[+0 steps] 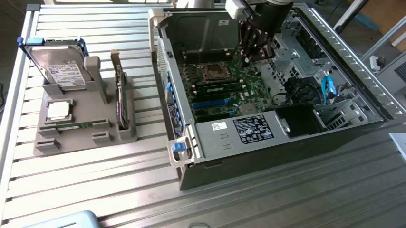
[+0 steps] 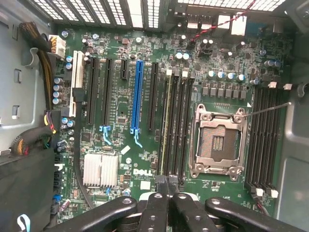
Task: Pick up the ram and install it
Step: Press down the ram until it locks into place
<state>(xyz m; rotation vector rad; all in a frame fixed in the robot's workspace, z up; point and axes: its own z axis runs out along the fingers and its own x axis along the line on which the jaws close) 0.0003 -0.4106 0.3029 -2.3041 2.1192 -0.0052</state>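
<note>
Green ram [image 2: 165, 121] seated in motherboard [image 2: 120, 104] slot; hand [image 2: 167, 186] fingers together, empty, above its end.

The arm [image 1: 266, 19] is cut off by the top edge of the exterior view. The gripper [image 2: 167, 186] runs off the wrist view's edge. The words on the case's sticker [image 1: 256, 130] are too small to read.

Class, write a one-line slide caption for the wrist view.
Shut hand above the motherboard, fingertips at memory slots beside the empty processor socket.
</note>
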